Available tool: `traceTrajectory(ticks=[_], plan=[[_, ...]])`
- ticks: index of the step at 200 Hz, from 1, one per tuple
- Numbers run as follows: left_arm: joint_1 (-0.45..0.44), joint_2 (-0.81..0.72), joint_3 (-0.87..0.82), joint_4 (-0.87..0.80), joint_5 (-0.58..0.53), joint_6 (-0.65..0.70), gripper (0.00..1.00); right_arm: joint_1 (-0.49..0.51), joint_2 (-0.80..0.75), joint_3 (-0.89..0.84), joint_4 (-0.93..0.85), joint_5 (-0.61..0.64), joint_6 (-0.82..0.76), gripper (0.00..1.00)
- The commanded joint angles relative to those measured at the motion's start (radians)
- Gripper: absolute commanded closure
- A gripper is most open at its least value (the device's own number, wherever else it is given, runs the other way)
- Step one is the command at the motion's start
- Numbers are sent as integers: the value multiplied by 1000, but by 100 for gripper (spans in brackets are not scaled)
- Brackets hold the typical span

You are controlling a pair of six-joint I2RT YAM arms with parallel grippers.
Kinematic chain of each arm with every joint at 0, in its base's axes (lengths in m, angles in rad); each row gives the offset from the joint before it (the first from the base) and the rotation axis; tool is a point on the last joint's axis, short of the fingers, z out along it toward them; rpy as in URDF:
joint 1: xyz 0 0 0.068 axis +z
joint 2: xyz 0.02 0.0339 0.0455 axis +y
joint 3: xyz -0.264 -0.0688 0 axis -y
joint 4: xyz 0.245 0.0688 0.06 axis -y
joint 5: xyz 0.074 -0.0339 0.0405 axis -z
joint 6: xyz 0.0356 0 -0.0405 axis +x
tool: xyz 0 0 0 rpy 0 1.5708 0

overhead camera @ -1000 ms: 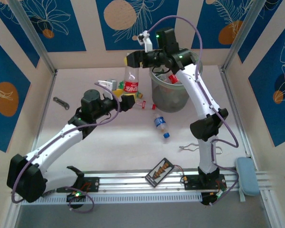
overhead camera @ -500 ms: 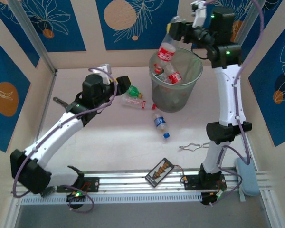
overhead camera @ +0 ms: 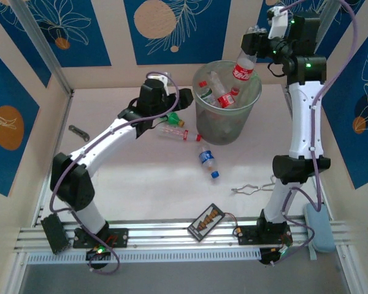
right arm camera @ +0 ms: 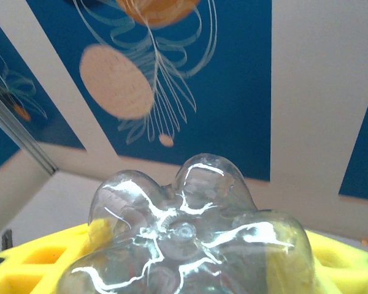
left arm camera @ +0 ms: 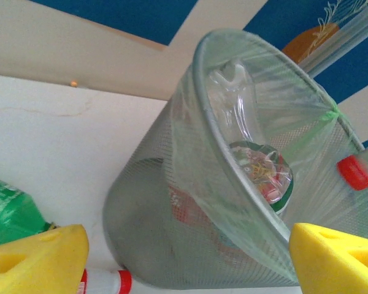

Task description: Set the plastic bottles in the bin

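Now gripping bottle (overhead camera: 243, 68) by its base end with right gripper (overhead camera: 253, 40), pads clamped on it, neck tilted down over bin (overhead camera: 230, 128). Holding left gripper (overhead camera: 185, 98) with pads apart, nothing between them, just beside bin near green bottle (overhead camera: 172, 117). Not yet binned, lying near bin: red-capped bottle (overhead camera: 172, 130), blue bottle (overhead camera: 207, 160). Likely light, thin-walled, slick, easily crushed; best pinched gently across mid-body, on the label.
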Motion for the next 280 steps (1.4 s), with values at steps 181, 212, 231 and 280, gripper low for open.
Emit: traceTrajectory(ticks=[181,212,231,280], plan=[[-13,183,129,-41,64,-45,17,161,219,-148,-204,32,-213,50],[-13,186,129,-40,67,-45,17,171,233,-180,-167,29,-192,48],[-11,188,133,-39,69,-44,17,175,252,-179,-163,27,-182,45],[-11,191,136,-41,76,-42,18,180,268,-97,-218,24,-166,26]])
